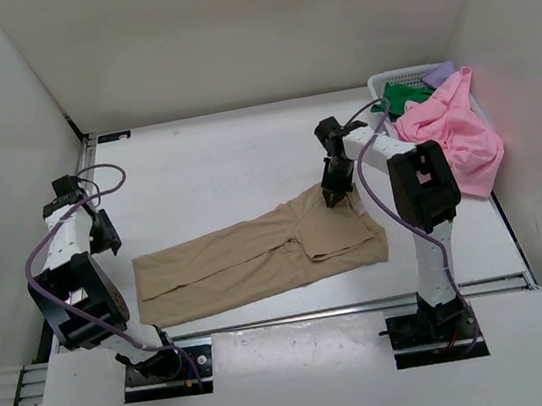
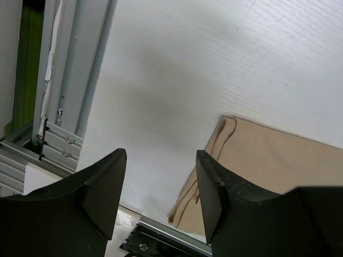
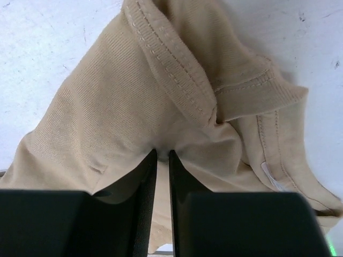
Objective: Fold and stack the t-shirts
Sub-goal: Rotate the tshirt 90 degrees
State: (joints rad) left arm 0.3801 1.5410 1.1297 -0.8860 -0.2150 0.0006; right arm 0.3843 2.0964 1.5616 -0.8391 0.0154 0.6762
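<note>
Mid-fold on the tan t-shirt (image 1: 258, 255), to judge by its lie: stretched long across the lower middle of the top view, flat on the white surface (image 1: 215, 160), narrowed lengthwise with one flap doubled over near its right end. Pinched at that collar end, right of centre, by the right gripper (image 3: 162, 155), closed narrow on a ridge of cloth just beside the ribbed neckline. Off to the left of the frame, the left gripper (image 2: 161, 179): spread wide, holding nothing, hovering over bare surface just beside the shirt's left edge.

Heaped at the upper right, unfolded: the pink t-shirt (image 1: 454, 142) draped over the rim of the white basket (image 1: 385, 79), the green t-shirt (image 1: 399, 96) and the purple t-shirt (image 1: 442, 70) behind it.

Next, most likely: carrying the pinched end toward the back, near the basket. Needs a firm pinch, a low lift just clear of the cloth beneath, and probably the left gripper lowered onto the far edge to stop the layers dragging.
</note>
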